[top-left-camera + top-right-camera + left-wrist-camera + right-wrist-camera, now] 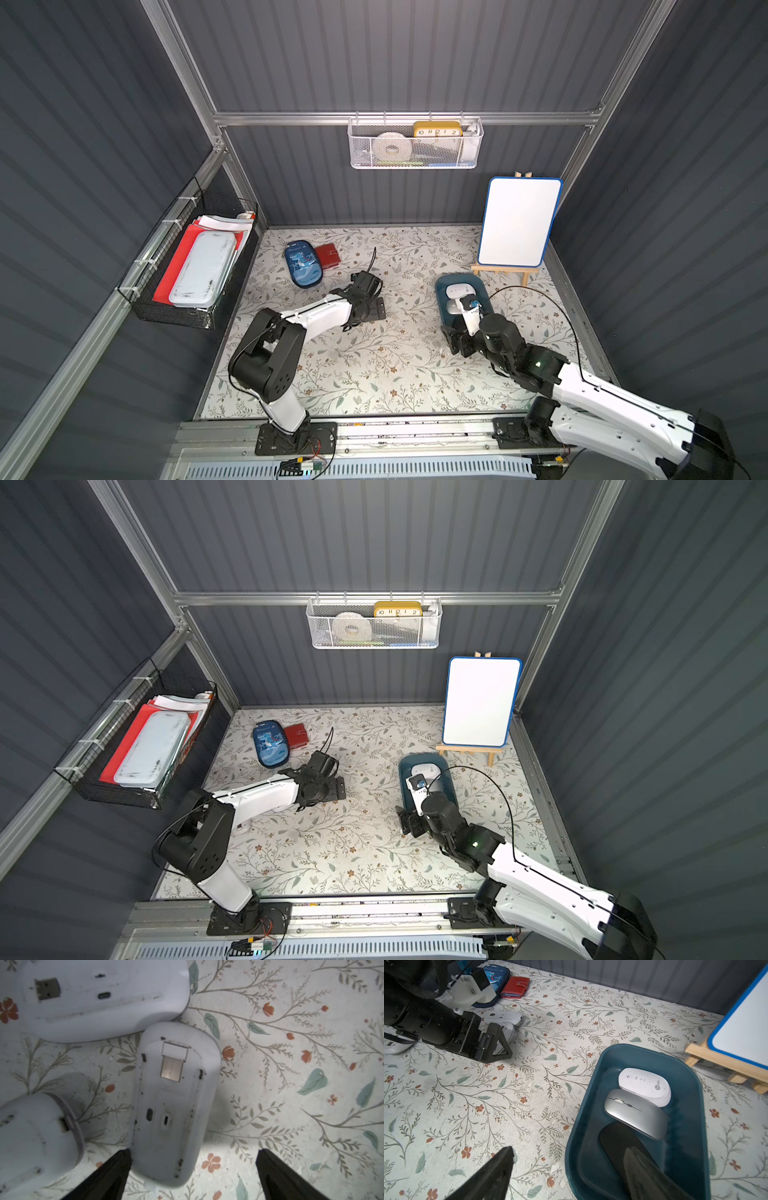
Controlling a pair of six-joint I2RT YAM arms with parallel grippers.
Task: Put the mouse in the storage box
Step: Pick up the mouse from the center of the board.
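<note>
Three white mice lie belly-up on the floral mat. The middle mouse (174, 1105) sits between the fingers of my open left gripper (193, 1153), close against one finger and clear of the other. The other two mice (99, 997) (35, 1138) lie beside it. The teal storage box (581, 1126) holds a white mouse (643, 1086), a silver mouse (635, 1113) and a black mouse (614, 1140). My right gripper (570, 1150) is open astride the box's left wall, one finger over the black mouse and one over the mat. In both top views the box (485, 291) (405, 771) sits at the right.
A blue pencil case (302, 264) and a red wallet (328, 255) lie at the back left. A whiteboard on a wooden easel (517, 222) stands behind the box. A white mesh basket (415, 145) hangs on the back wall, a black wire basket (187, 266) on the left wall.
</note>
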